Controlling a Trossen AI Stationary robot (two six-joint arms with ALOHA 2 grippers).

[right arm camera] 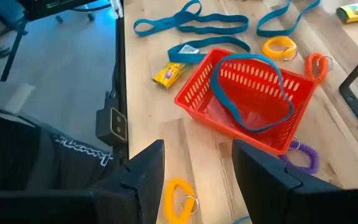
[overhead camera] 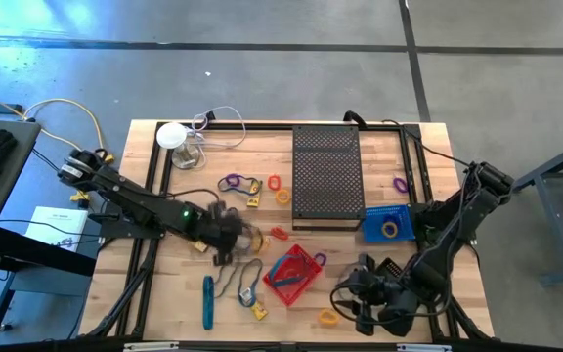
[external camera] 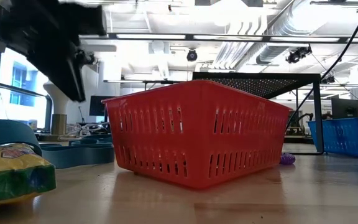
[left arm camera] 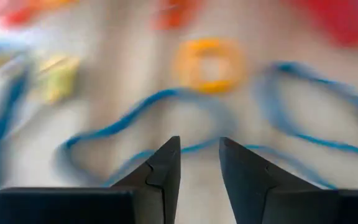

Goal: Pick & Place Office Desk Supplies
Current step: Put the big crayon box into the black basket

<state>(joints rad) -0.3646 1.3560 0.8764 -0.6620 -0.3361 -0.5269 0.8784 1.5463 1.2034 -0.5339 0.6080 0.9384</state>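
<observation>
Overhead, table-level, perhaps two wrist views

The left wrist view is all blurred: a blue loop (left arm camera: 166, 118) and an orange ring (left arm camera: 208, 61) can be told, but the yellowish thing (left arm camera: 58, 76) and the red shapes at the edge cannot be named. In the low view, a dark arm (external camera: 48, 43) is cut by the edge, but its gripper is seen. A yellow packet (external camera: 11, 171) is cut off too. The red basket (external camera: 197, 134) hides the table behind it. In the high view, the items by the left gripper (overhead camera: 231, 238) are small but can be told. In the right wrist view, a yellow ring (right arm camera: 179, 198) is cut by the edge.
</observation>
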